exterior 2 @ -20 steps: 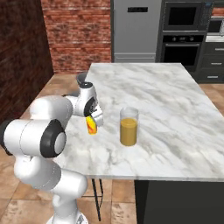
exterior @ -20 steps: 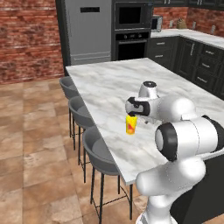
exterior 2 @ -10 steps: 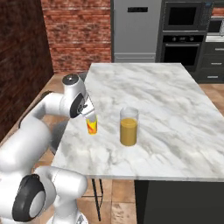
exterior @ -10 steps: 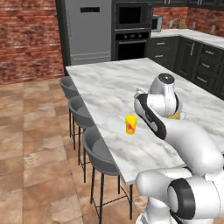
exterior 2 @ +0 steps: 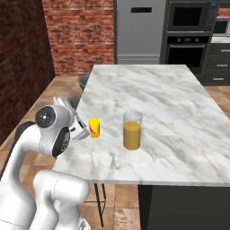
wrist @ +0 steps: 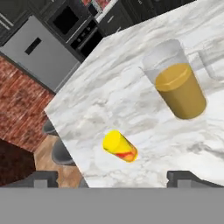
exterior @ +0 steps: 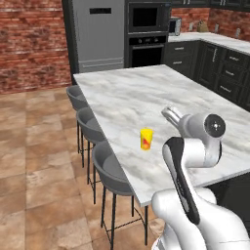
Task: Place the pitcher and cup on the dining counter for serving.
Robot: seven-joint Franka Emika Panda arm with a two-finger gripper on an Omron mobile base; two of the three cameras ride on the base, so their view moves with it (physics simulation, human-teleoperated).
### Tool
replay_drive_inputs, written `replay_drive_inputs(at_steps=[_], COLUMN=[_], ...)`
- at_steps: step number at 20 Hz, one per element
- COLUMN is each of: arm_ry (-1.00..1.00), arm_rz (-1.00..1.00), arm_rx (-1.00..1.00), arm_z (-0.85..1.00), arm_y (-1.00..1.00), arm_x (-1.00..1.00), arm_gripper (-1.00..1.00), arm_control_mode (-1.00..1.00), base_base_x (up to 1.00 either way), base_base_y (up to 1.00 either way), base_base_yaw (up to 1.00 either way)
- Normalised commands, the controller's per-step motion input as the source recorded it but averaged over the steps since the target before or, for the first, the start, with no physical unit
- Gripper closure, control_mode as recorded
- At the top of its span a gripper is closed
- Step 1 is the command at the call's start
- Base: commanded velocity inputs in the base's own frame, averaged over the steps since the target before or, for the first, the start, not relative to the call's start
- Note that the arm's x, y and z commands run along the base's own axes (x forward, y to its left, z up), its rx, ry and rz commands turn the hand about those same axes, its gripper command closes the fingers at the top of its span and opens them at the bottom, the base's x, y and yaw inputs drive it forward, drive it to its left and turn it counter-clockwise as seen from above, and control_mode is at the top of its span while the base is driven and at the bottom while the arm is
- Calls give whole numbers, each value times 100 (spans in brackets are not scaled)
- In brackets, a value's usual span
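The yellow cup (exterior 2: 94, 128) stands upright on the dining counter (exterior 2: 152, 94), near its left edge above the grey stools (exterior: 110, 171), and the glass pitcher (exterior 2: 132, 130) with orange juice filling most of it stands just to its right, apart from it. Both task things rest on the marble, so the placing looks finished and the step in hand seems to be clearing the arm away.

The gripper (wrist: 111, 179) hangs back from the cup at the near left of the counter; its dark fingertips (wrist: 43, 178) sit wide apart with nothing between them.

To do this well, the hand should draw straight back and up, away from the counter edge. The cup is light and close to that edge, so any sideways swing of the elbow could knock it over. The pitcher is heavier but tall, so the arm should stay well apart from it too.
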Motion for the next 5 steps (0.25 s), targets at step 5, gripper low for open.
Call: replay_drive_inputs(at_steps=[5], arm_ry=[-32], arm_rz=[0], arm_rx=[0], arm_z=[30], arm_y=[0], arm_x=[-100], arm_gripper=[-100], arm_control_mode=[-100], base_base_x=[0], base_base_y=[0], base_base_yaw=[0])
